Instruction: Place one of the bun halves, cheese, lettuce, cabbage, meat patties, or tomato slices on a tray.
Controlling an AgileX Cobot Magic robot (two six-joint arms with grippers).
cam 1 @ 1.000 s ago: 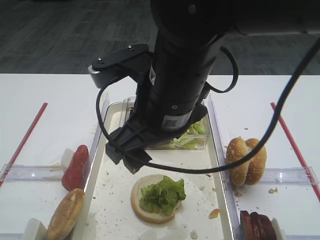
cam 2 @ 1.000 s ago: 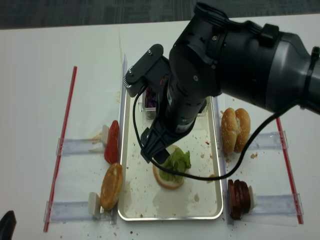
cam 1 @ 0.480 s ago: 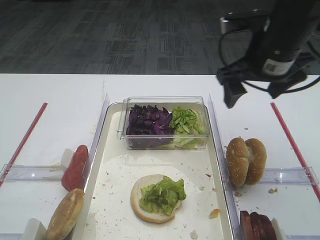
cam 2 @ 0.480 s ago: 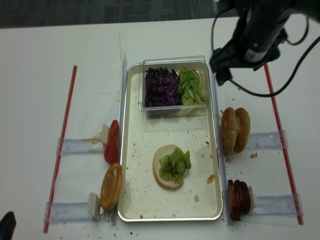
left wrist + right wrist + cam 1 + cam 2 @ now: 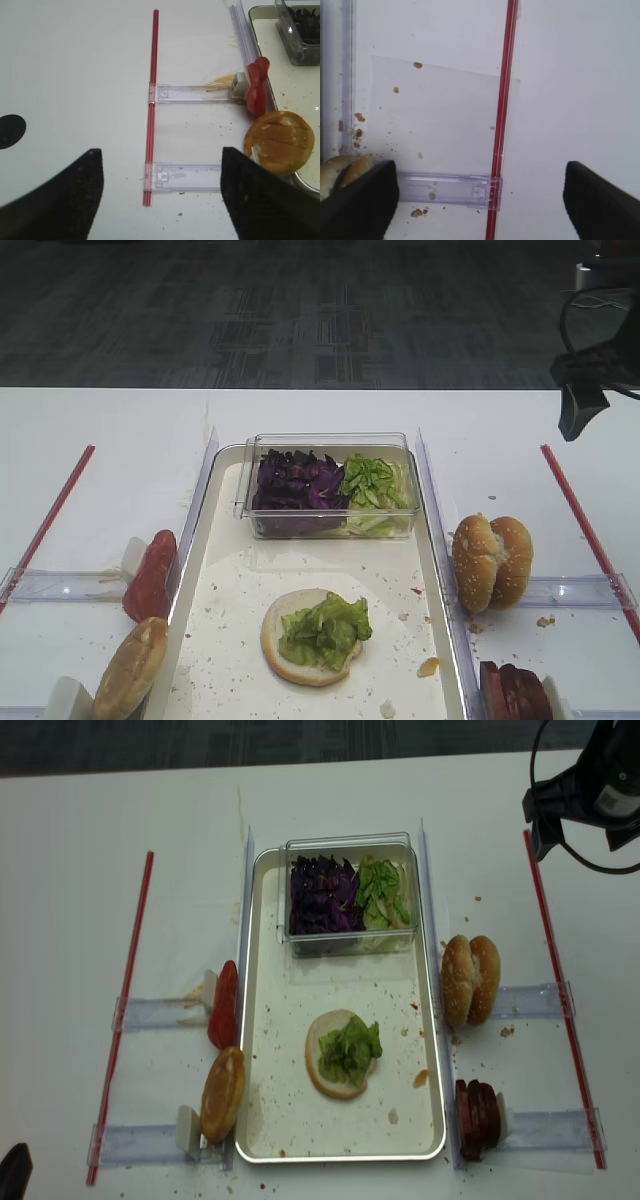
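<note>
On the white tray [image 5: 228, 592] [image 5: 282, 1112] lies a bun half [image 5: 292, 652] [image 5: 322, 1078], cut face up, topped with lettuce [image 5: 326, 628] [image 5: 350, 1048]. More bun halves stand right [image 5: 492, 562] [image 5: 470, 978] and left [image 5: 130, 668] [image 5: 279, 141] of the tray. Tomato slices [image 5: 150, 573] [image 5: 256, 85] are on the left, meat patties [image 5: 515, 692] [image 5: 478, 1118] on the right. Cabbage [image 5: 295, 480] fills half the clear box. Cheese is out of view. My right gripper [image 5: 480, 205] [image 5: 578, 418] hangs open and empty at the far right. My left gripper [image 5: 160, 195] is open over the left table.
The clear plastic box [image 5: 330, 525] at the tray's far end also holds loose lettuce [image 5: 372, 480]. Red strips [image 5: 50, 515] [image 5: 501, 125] [image 5: 151, 105] run down both sides. Clear plastic holders [image 5: 445, 187] [image 5: 192, 176] cross them. Crumbs speckle the tray and table.
The right arm has swung away from above the tray to the far right, uncovering the tray and the box. The bun half with lettuce has not moved.
</note>
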